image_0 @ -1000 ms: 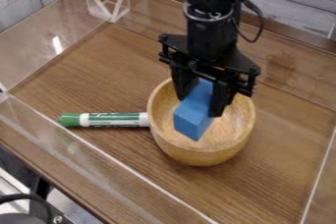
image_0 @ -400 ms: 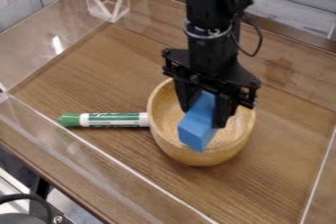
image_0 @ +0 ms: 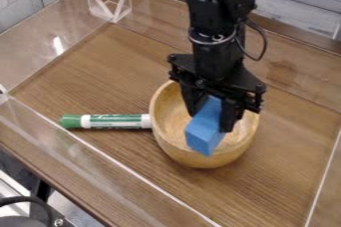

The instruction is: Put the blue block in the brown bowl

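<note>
Pretty much there: my gripper (image_0: 214, 107) is pinching the blue block (image_0: 205, 128), which hangs inside the brown bowl (image_0: 170, 131) at center-right of the frame. What's left, I reckon, is letting go. The marker (image_0: 106, 121) lies to the left on the counter (image_0: 94, 72).

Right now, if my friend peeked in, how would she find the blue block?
Look at the big round brown bowl on the wooden table. The black gripper above it pinches the blue block. It's the only bright blue thing; the marker is green and white.
</note>
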Controlling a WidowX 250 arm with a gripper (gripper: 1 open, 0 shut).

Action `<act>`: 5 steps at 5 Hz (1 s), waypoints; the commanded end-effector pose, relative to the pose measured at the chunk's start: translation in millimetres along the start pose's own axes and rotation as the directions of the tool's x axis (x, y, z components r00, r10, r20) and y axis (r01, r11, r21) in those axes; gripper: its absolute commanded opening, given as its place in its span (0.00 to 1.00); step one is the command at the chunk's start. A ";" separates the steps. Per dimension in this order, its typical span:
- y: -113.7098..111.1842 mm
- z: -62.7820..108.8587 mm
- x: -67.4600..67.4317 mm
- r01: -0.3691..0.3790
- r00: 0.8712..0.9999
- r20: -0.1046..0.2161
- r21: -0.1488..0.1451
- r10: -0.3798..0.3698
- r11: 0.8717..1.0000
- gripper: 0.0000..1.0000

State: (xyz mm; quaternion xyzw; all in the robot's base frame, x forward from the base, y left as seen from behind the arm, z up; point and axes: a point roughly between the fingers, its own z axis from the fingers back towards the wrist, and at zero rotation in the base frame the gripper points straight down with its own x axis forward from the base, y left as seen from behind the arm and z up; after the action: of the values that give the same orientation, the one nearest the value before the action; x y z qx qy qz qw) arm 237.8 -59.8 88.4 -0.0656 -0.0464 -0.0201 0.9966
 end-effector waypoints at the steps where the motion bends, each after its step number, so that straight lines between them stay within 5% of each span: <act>1: 1.9 4.4 6.1 -0.005 0.999 0.034 -0.013 0.006 1.000 0.00; 2: 3.4 3.5 6.9 -0.007 0.999 0.037 -0.019 0.008 1.000 0.00; 3: 4.6 6.8 7.4 -0.007 1.000 0.028 -0.019 0.008 1.000 1.00; 5: 7.8 17.8 8.5 -0.005 1.000 0.006 -0.019 0.005 1.000 1.00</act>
State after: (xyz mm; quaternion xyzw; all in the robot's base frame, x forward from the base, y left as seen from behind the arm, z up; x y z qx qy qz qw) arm 235.4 -50.8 92.1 -0.0729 -0.0193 -0.0190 0.9970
